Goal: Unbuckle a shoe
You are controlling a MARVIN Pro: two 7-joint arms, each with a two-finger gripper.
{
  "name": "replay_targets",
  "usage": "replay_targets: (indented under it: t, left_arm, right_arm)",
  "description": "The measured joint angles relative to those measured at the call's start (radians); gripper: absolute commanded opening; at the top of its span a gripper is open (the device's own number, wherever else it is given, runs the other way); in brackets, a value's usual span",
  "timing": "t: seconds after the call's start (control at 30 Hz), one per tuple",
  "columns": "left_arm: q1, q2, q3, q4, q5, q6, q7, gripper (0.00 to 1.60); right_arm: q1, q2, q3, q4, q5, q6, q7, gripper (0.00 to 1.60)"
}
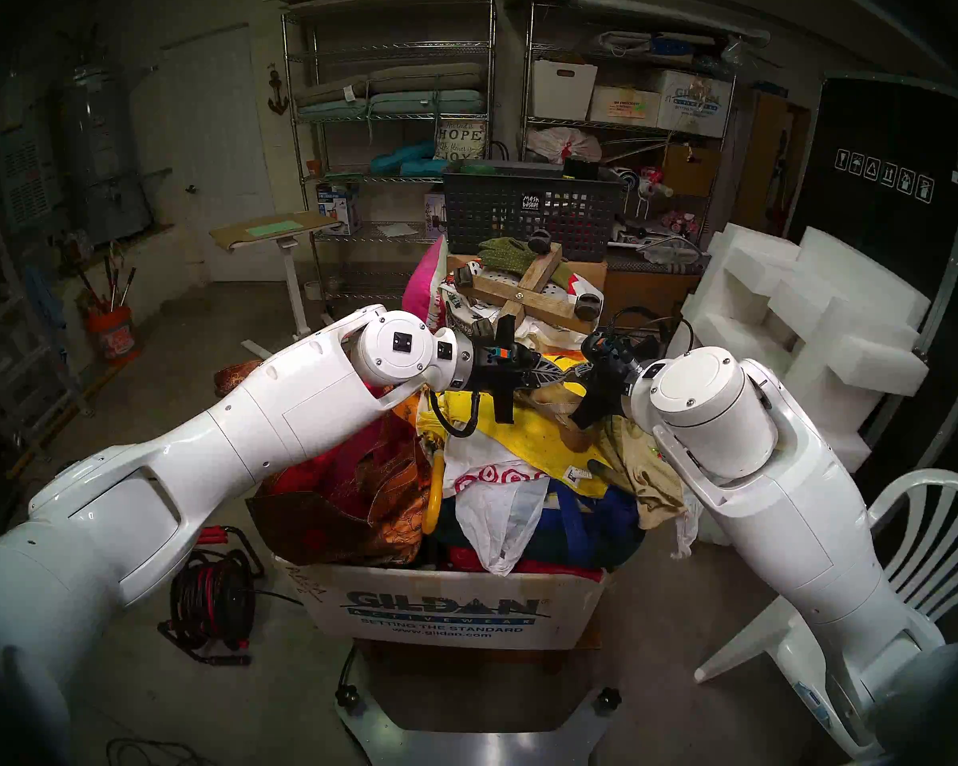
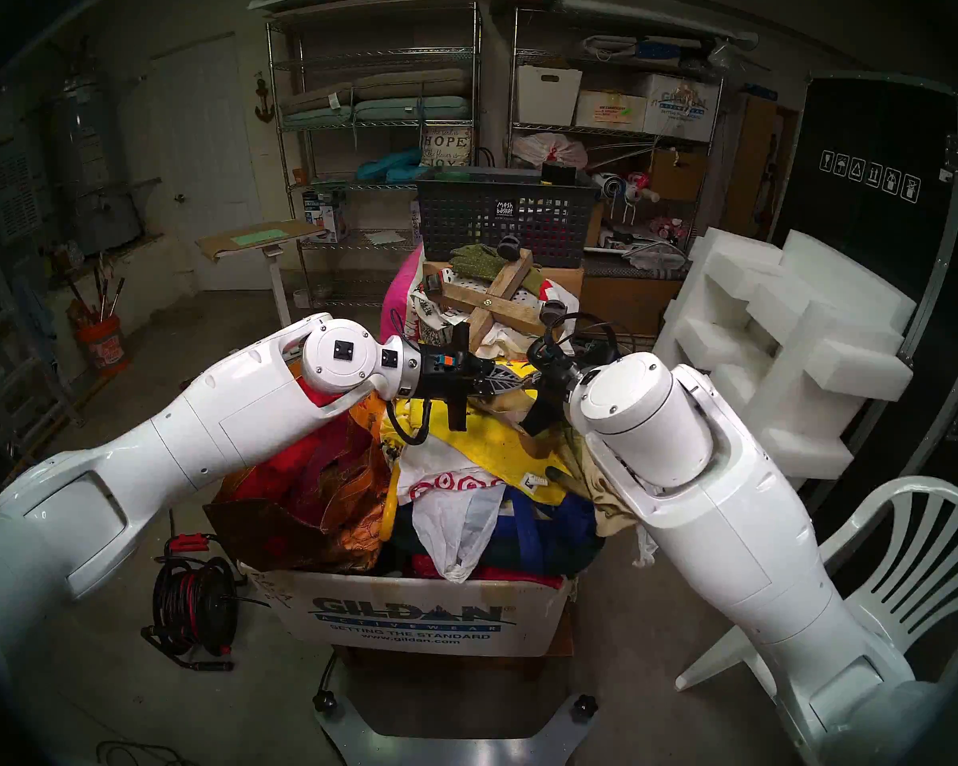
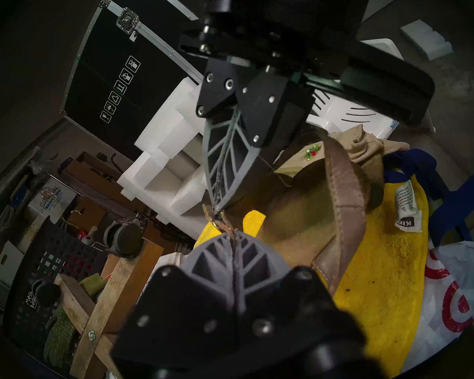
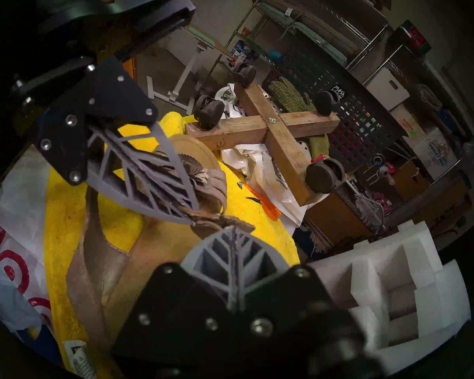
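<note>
Tan-beige strappy sandal w/ flower ornament (image 4: 159,206) lies on a yellow terry towel (image 4: 66,206) atop the clothes heap in the Gildan-printed cardboard box (image 1: 449,610), mid-scene, betw. the two arms.

Left gripper (image 3: 231,235): grey ribbed fingers pressed together, tips pinching the thin ankle strap (image 3: 218,219) right by its small metal buckle. Right gripper (image 4: 231,228): fingers likewise shut tight on the same thin strap, just beside the left one's tips. Both pincers meet tip to tip above the sandal; in the head view they come at it from opposite sides, left gripper (image 1: 548,373) from scene left, right gripper (image 1: 579,369) from scene right.

Rest of the sandal sits below and nearer than the tips. Wide brown back strap (image 3: 345,195) arches up over the footbed (image 3: 293,214), to the right of the pinch in left wrist view.

Long axis runs roughly near-to-far. Toe end w/ the flower points far, toward the wooden cross w/ black caster wheels (image 4: 274,129); heel end near, toward the robot. Sole down on towel, sandal roughly flat, maybe slightly tilted; can't tell exactly.

White plastic bag w/ red rings (image 1: 499,483) lies nearer, next to the towel.
</note>
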Motion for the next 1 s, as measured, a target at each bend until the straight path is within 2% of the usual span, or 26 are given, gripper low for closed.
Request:
replay_targets:
  t: [0.43, 0.7, 1.0]
  left_arm:
    - [0.003, 0.002, 0.000, -0.015, -0.002, -0.011, -0.003, 0.00]
    - [-0.001, 0.018, 0.012, -0.022, 0.025, -0.030, -0.009, 0.00]
    - [-0.017, 0.039, 0.027, 0.006, 0.089, -0.122, -0.040, 0.00]
  right_arm:
    - [-0.046, 0.002, 0.051, -0.016, -0.002, 0.000, -0.003, 0.00]
    - [-0.084, 0.030, 0.129, -0.065, 0.076, 0.000, 0.090, 0.00]
    - [-0.128, 0.078, 0.225, -0.082, 0.169, 0.000, 0.210, 0.00]
